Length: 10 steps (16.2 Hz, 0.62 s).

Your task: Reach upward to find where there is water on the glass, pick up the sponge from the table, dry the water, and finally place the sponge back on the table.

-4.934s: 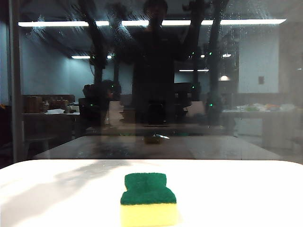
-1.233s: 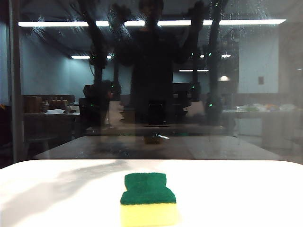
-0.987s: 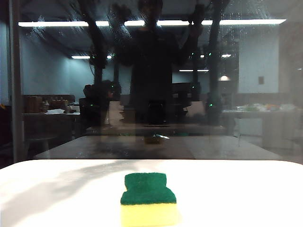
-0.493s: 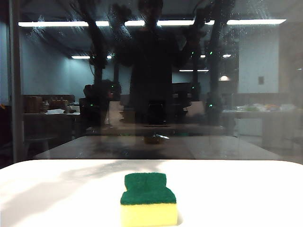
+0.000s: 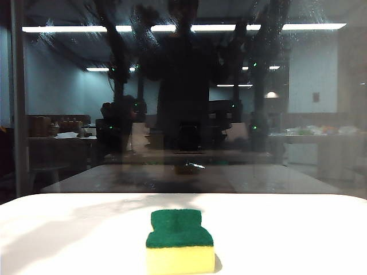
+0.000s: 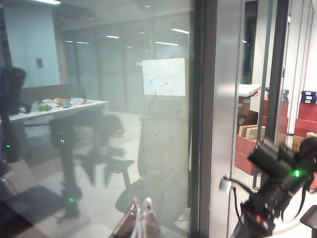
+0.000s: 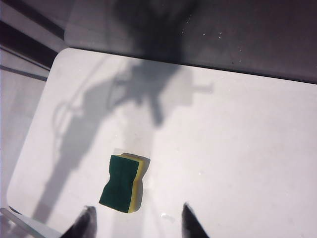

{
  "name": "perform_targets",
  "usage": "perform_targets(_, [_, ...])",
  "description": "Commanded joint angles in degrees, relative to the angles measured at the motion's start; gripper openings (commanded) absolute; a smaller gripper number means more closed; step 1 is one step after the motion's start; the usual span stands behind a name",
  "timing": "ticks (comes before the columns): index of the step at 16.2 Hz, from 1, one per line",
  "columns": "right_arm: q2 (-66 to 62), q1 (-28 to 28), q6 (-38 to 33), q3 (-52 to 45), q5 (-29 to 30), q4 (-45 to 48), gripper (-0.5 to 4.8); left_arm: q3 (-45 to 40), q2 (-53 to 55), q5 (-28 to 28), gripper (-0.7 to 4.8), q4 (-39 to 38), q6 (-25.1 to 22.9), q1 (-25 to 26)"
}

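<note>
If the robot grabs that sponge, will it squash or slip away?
The sponge is mostly thick yellow foam, so it would probably give under a squeeze and weigh little. Its green scouring top looks rough, so slipping seems unlikely. It lies flat on the table, so it shouldn't roll or tip. The right gripper hangs above it, jaws apart; the left gripper faces the glass.

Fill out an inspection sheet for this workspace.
Surface: white table, bare apart from arm shadows.
Job's things: sponge lies flat on the table, green layer up, untouched; glass behind the table, streaked near its top.
Clutter: nothing seen.
Grippers: right gripper high above the table, open, fingertips either side of the sponge in its view; left gripper faces the glass, only its tips show, close together.
Cables: nothing seen on the table.
Surroundings: dim room, ceiling lights and a dark figure mirrored in the glass.
</note>
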<state>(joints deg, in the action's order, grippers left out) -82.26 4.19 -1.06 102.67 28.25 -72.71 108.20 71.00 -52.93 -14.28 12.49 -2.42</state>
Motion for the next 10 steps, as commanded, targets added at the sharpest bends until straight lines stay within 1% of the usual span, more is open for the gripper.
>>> perform_targets(1, [3.7, 3.3, -0.9, -7.3, 0.0, 7.6, 2.26, 0.3, -0.3, -0.2, -0.06, 0.7, 0.0, 0.0])
perform_targets(3, [5.1, 4.6, -2.3, -11.7, -0.1, 10.6, 2.27, 0.3, -0.3, -0.2, -0.06, 0.7, 0.0, 0.0])
perform_targets(5, [6.7, 7.9, -5.0, -19.5, -0.3, 16.3, 2.56, 0.3, -0.3, -0.2, -0.06, 0.7, 0.0, 0.0])
perform_targets(8, [6.9, 10.8, -7.1, -26.7, -0.3, 21.0, 2.64, 0.3, -0.2, 0.3, -0.06, 0.6, 0.0, 0.0])
perform_targets(9, [6.9, 13.2, -9.9, -31.6, -1.5, 26.0, 2.86, 0.3, -0.3, 0.4, -0.06, 0.8, 0.0, 0.0])
perform_targets(10, [6.9, 14.3, -10.0, -34.7, -2.3, 28.8, 2.86, 0.3, -0.3, 0.3, -0.06, 0.9, 0.0, 0.0])
